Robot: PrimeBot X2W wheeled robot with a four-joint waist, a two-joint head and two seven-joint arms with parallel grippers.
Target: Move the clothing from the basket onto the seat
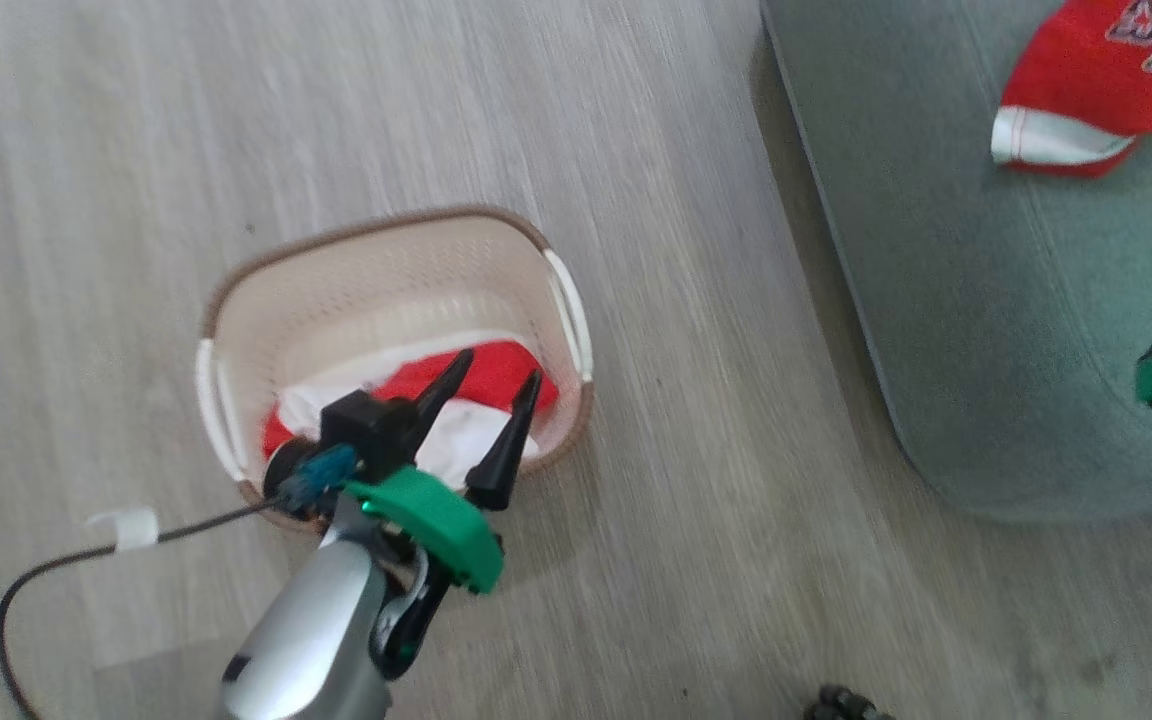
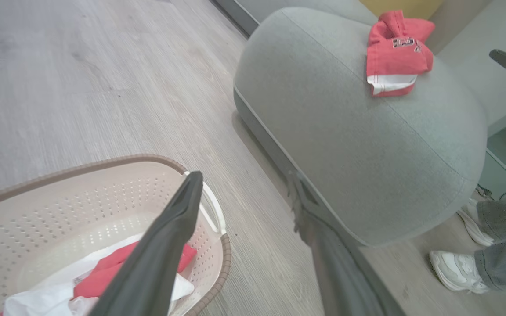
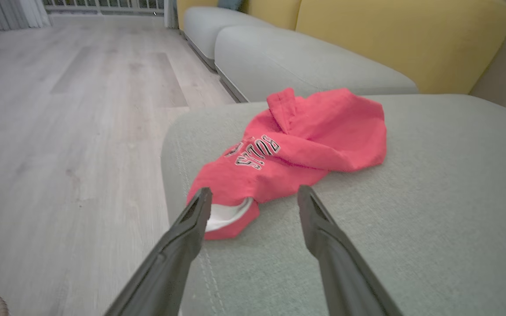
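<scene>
Roughly halfway, I judge: one red top [image 3: 305, 136] lies on the seat [image 3: 411, 197] at the right, before the open, empty right gripper [image 3: 254, 189], while red-and-white clothing [image 2: 103, 274] is left in the basket [image 1: 376, 270] on the left, under the left gripper [image 1: 500, 364], also open and empty.

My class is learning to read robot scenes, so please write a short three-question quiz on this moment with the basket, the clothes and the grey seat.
1. True or false: the basket is empty.
2. What does the red garment with printed lettering lie on?
3. The left tool is: A open, over the basket; B shut, down inside the basket; C resting on the floor.

Key:
1. False: clothing lies inside.
2. The seat.
3. A.
</scene>
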